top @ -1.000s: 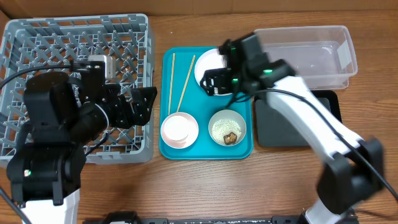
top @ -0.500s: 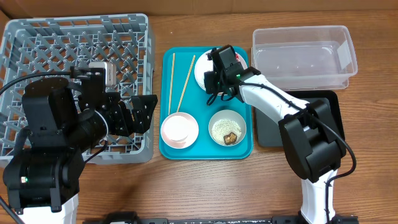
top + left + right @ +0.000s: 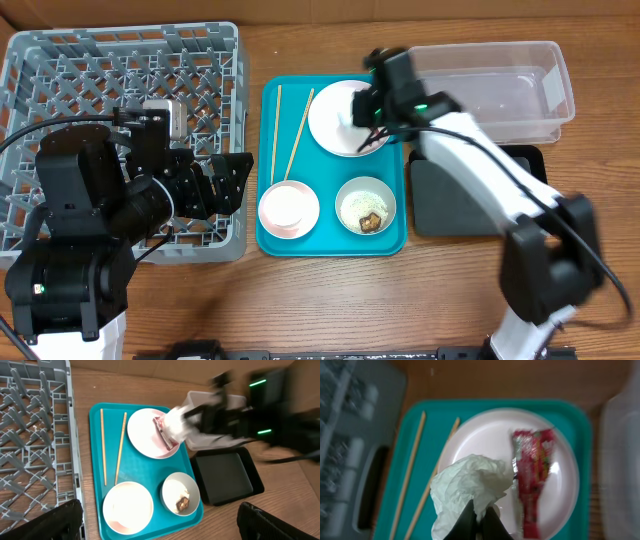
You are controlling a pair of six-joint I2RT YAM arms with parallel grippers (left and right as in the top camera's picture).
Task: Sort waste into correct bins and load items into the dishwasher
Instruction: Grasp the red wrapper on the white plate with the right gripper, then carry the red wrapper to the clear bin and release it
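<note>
Teal plastic serving tray [image 3: 322,175] sits on the wooden surface [image 3: 300,300] in the overhead view. The large grey plastic dish rack [image 3: 80,70] is on its left. The clear plastic rectangular tub [image 3: 490,90] and shallow black rectangular tray [image 3: 480,195] are just beside its right edge. The right claw [image 3: 366,110] hangs over the pale pink round plate [image 3: 335,125]. The left claw [image 3: 240,183] hovers at the rack's right edge, well apart from the plate.

Left wrist view: the left claw's fingers show at the bottom corners, spread wide and empty. The right arm is blurred, but a crumpled white tissue [image 3: 177,424] hangs from it above the plate, beside the crinkled red snack wrapper [image 3: 160,430].

Right wrist view: the right claw is pinched narrow on the tissue, seemingly raised off the plate. The wrapper lies on the plate to the claw's right, its long axis running away from the camera. Both bins lie on the right arm's side, so I judge the coming carry to be a short sweep rightward, with the right arm the nearer one
</note>
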